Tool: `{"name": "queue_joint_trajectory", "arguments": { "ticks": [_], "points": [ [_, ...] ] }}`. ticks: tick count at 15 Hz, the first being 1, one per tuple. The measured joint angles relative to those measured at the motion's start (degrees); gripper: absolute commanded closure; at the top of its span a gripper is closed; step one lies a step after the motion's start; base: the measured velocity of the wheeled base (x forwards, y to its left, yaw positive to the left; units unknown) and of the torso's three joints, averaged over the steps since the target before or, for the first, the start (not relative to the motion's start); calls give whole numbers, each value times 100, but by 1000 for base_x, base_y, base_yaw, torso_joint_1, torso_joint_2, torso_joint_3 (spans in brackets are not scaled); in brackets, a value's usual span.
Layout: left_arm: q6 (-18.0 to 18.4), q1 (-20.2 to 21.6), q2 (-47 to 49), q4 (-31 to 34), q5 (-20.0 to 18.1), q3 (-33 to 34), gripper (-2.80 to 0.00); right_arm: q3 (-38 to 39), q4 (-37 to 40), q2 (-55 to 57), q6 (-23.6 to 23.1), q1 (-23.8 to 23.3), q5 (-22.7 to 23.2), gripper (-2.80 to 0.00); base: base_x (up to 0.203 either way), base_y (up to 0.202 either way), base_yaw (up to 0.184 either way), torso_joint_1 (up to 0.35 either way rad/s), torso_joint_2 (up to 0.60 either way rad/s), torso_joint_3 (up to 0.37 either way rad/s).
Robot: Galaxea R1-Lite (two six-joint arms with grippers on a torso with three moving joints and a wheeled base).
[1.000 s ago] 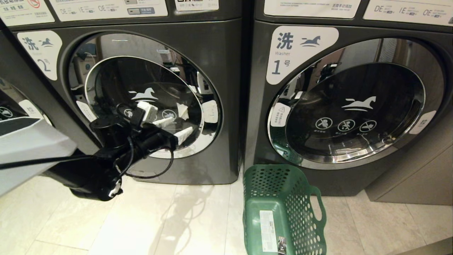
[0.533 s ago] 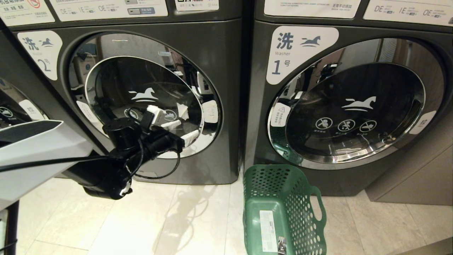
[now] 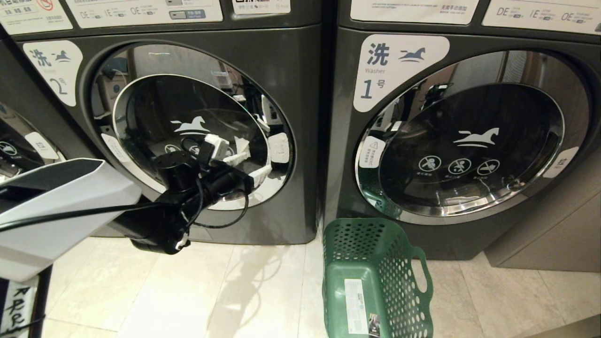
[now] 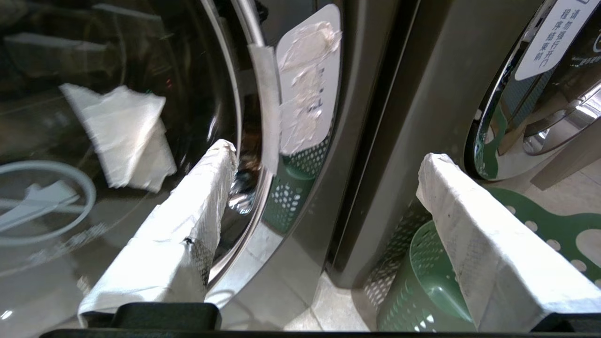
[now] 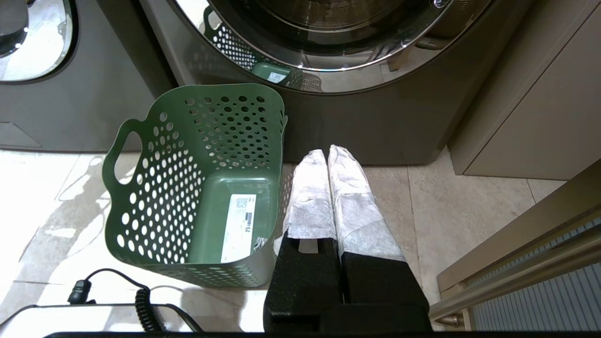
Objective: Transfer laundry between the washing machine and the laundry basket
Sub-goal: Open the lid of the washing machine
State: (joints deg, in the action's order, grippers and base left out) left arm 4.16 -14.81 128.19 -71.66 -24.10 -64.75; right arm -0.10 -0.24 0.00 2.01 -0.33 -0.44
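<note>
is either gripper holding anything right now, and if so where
Nothing is held. The left gripper is open and empty in front of the washing machine door. The right gripper is shut on nothing, hanging beside the empty laundry basket.

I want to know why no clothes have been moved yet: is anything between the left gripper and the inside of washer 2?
Yes. The shut glass door of the washing machine stands before the open left gripper.
</note>
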Motion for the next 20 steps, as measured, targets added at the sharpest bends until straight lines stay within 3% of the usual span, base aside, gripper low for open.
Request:
{"name": "queue_joint_trajectory", "arguments": {
  "ticks": [4, 12, 20],
  "points": [
    [16, -203, 358, 50, 94, -558, -280, 2, 0, 0, 0, 0, 0, 0, 0, 0, 0, 0, 0, 0],
    [22, -335, 749, 60, 396, -1043, -280, 2, 0, 0, 0, 0, 0, 0, 0, 0, 0, 0, 0, 0],
    [9, -366, 1066, 429, 377, -1721, -280, 0, 0, 0, 0, 0, 0, 0, 0, 0, 0, 0, 0, 0]
  ]
}}
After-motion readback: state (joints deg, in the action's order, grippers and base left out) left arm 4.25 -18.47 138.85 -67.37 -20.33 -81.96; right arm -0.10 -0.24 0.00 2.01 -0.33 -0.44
